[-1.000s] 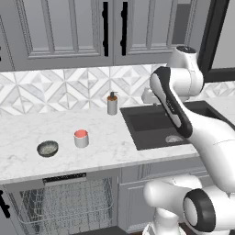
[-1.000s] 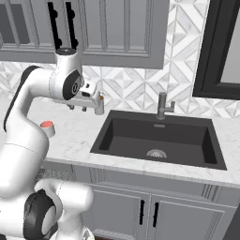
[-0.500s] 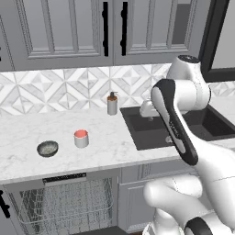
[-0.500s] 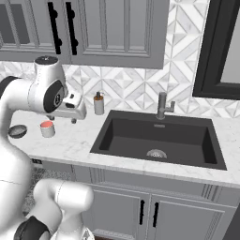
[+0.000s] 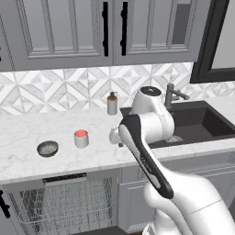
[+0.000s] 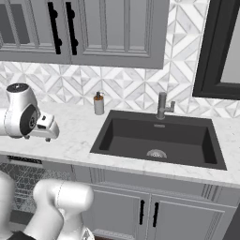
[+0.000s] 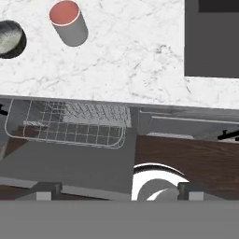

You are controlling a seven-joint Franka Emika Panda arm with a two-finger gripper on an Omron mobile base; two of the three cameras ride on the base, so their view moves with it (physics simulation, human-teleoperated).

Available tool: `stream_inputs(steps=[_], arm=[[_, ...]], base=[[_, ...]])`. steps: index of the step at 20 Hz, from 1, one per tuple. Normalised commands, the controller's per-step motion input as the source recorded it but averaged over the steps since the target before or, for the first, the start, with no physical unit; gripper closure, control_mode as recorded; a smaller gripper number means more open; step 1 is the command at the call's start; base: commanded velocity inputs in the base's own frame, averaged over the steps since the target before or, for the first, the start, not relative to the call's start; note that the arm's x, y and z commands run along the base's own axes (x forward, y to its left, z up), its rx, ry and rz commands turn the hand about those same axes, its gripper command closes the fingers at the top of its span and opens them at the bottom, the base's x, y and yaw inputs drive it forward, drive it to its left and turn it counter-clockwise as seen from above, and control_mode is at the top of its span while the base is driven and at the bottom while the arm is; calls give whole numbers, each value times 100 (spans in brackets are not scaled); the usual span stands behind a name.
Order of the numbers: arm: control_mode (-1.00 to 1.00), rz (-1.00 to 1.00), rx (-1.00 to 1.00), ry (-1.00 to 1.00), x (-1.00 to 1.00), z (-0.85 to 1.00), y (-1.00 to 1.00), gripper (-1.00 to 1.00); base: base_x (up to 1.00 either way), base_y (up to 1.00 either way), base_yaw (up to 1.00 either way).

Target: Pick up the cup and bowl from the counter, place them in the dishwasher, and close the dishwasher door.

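The end effector (image 7: 119, 190) hangs above the counter's front edge, looking down; its two dark fingertips (image 7: 45, 190) stand wide apart at the bottom of the hand view with nothing between them, so it is fully open and carries nothing. In the left base view the hand sits over the counter (image 5: 27, 133) just left of the sink, between the cup and the basin.

The cup (image 5: 81, 138) stands upright on the white marble, its red-pink inside showing, partway between the front edge and the backsplash. The bowl (image 5: 47, 148) rests beside it toward the counter's left end, a little nearer the front edge, close to the cup but not touching it. Both lie ahead of the hand in the hand view, the cup (image 7: 68, 22) and bowl (image 7: 10, 38) at its upper left.

Below the front edge the dishwasher (image 5: 64, 178) is open, its grey wire rack (image 7: 70, 123) visible, with the dishwasher door (image 7: 70, 163) lowered flat beneath it.

A black sink (image 6: 159, 139) is set into the counter, with a faucet (image 6: 162, 106) at its back edge and a soap dispenser (image 6: 99, 103) near the patterned tile backsplash (image 6: 122, 84). Grey panelled wall cabinets (image 5: 92, 27) hang above, and base cabinets (image 6: 150, 206) stand under the sink.
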Motion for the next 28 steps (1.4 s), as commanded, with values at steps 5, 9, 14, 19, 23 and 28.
stream_inputs(steps=[5,9,14,19,23,28], arm=[[-100,0,-1,5,31,-56,100,-100],[-100,0,0,7,42,-38,100,-100],[-100,0,0,7,45,-31,96,-100],[-100,0,0,5,46,-2,62,-100],[-100,0,0,2,52,-13,62,-100],[-100,0,0,0,47,-8,27,-100]], base=[[0,0,0],[0,0,0],[0,0,0],[0,0,0],[0,0,0],[0,0,0]])
